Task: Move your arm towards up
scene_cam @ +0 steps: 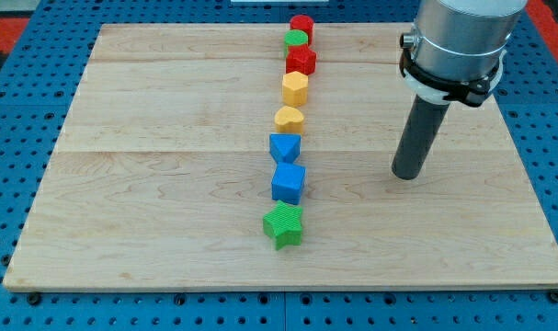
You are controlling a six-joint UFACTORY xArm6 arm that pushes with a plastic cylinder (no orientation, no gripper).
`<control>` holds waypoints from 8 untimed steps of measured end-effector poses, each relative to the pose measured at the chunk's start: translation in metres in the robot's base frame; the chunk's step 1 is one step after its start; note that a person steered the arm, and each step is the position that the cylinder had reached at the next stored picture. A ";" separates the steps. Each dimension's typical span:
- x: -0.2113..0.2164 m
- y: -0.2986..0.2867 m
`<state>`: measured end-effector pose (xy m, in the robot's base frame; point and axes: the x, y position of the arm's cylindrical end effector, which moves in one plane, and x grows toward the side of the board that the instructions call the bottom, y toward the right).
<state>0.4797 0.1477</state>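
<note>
The wooden surface spans most of the view. My arm housing is cut off at the top edge. I carry no jaws, only a dark rod; my tip rests right of the block column, well apart. Column, near to far: green star, blue cube, blue block, yellow heart, yellow hexagon, red block, green cylinder, and red cylinder, partly hidden.

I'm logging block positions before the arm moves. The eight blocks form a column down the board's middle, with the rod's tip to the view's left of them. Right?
Not quite. In the camera view my tip stands to the view's right of the column, level with the blue cube and apart from it. The rest holds: eight blocks run down the middle of the wooden board.
</note>
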 end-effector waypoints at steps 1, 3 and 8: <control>0.000 -0.002; -0.013 -0.008; -0.132 -0.009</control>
<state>0.3481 0.1390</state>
